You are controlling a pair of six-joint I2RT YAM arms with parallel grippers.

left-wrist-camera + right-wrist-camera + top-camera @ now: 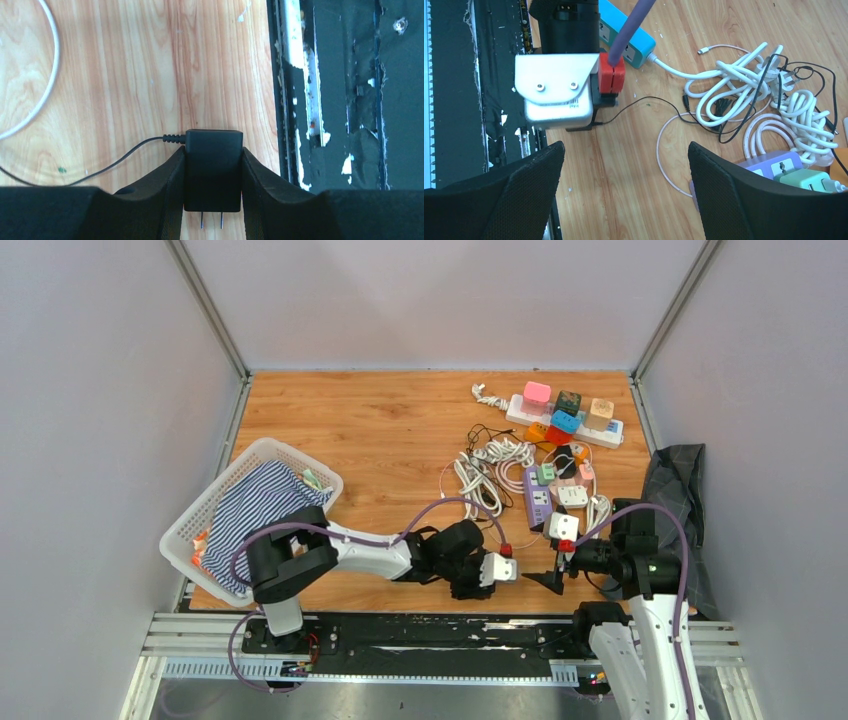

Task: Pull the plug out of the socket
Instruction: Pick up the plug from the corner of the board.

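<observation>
My left gripper [470, 576] is shut on a black plug adapter [213, 170], low over the wood near the table's front edge. Both flat prongs [211, 220] are bare and in no socket. A thin black cable [125, 157] runs left from the plug. My right gripper [548, 578] is open and empty, its fingers [531, 172] spread over bare wood just right of the left gripper. A purple socket strip [538, 502] lies beyond it and shows in the right wrist view [769, 165]. A teal socket strip [626, 37] lies beside the left wrist.
A white power strip [610, 432] with several coloured plugs lies at the back right. Coiled white cables [490, 465] lie mid-table. A white basket [262, 446] with striped cloth stands left. A dark cloth [680, 490] lies at the right. The black rail [420, 630] runs along the front edge.
</observation>
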